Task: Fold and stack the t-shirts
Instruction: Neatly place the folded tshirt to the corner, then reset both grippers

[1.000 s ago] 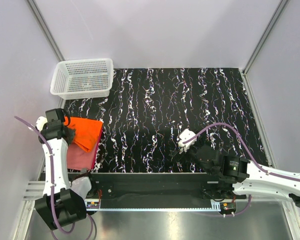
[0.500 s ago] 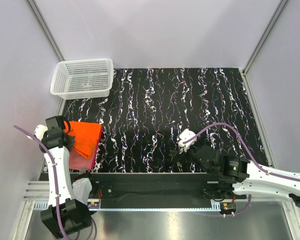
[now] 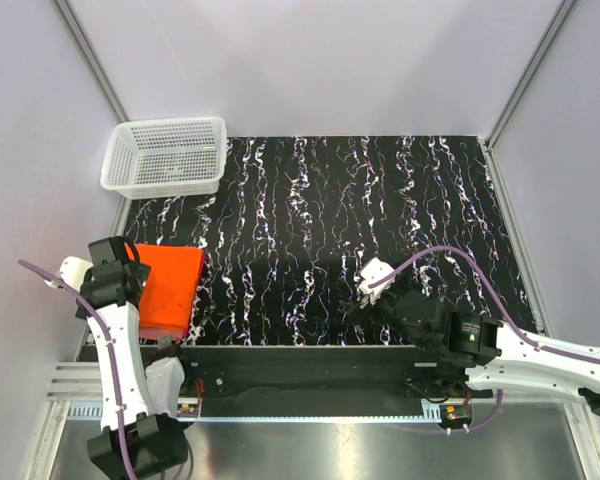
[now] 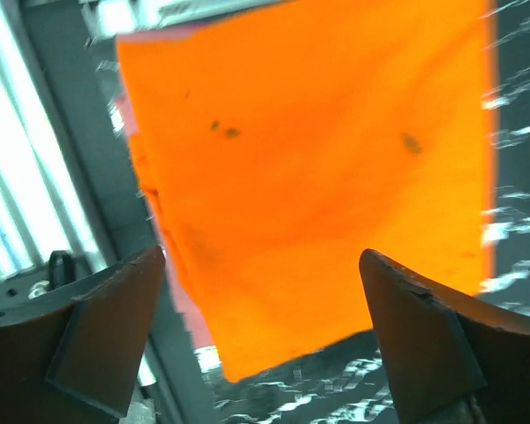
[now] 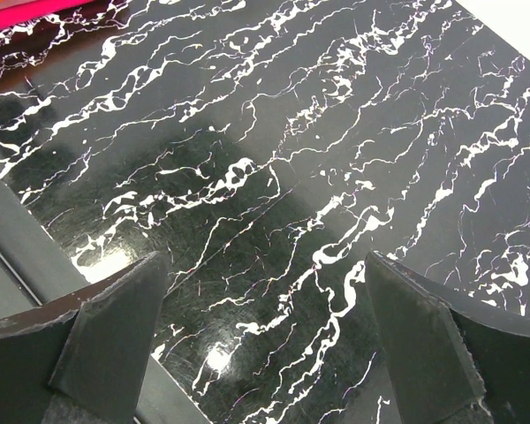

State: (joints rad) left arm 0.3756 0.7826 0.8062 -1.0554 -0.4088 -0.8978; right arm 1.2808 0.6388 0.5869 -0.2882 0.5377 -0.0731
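Black tabletop (image 3: 320,220) veined with white, glossy enough to be throwing back the lights, is filling the middle of a pale-walled cell. A white mesh basket (image 3: 170,123) is sitting at the far left corner.

The orange t-shirt (image 3: 170,288) is lying at the near left edge of the table, folded into a flat, nearly square packet. In the left wrist view a thin pink-red strip, the second t-shirt (image 4: 178,291), is peeking out along its edge, so the orange one is resting on top of it. The left gripper (image 4: 265,331) is hanging just above this pile with its jaws standing wide and nothing between them. The right gripper (image 3: 372,280) is waiting well apart at the near right, equally wide, over bare table.

Stacking looks to be the step in hand, and it seems close to done. The next move is probably calling for the left arm to lift clear without snagging the top layer, then a check that the edges are lining up.

Both shirts are reading as soft, matt cloth, limp and likely to slide on the slick surface. A few small dark specks are showing on the orange. The basket is looking rigid, its plastic walls flaring outward.
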